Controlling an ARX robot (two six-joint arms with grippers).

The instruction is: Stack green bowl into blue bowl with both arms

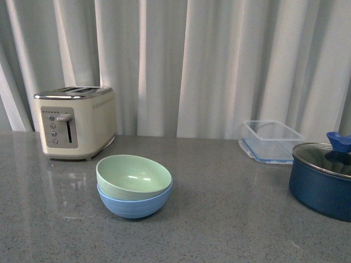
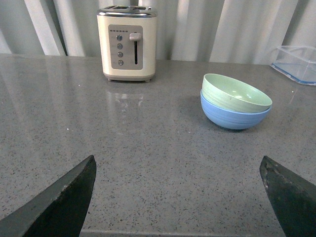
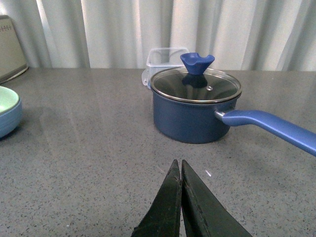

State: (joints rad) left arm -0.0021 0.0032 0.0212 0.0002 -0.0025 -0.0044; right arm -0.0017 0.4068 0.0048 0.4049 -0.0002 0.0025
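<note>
Your green bowl (image 1: 134,176) sits nested in the blue bowl (image 1: 134,202) mid-counter (image 1: 230,219), slightly tilted, it seems. The left pincer (image 2: 177,197) is spread wide and the right pincer (image 3: 180,197) pressed closed, both empty, well apart from the stack.

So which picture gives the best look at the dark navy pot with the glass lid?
The right wrist view: the dark navy pot shows whole there, lid, knob and long handle. The front view cuts it off at the edge. The left wrist view misses it.
</note>
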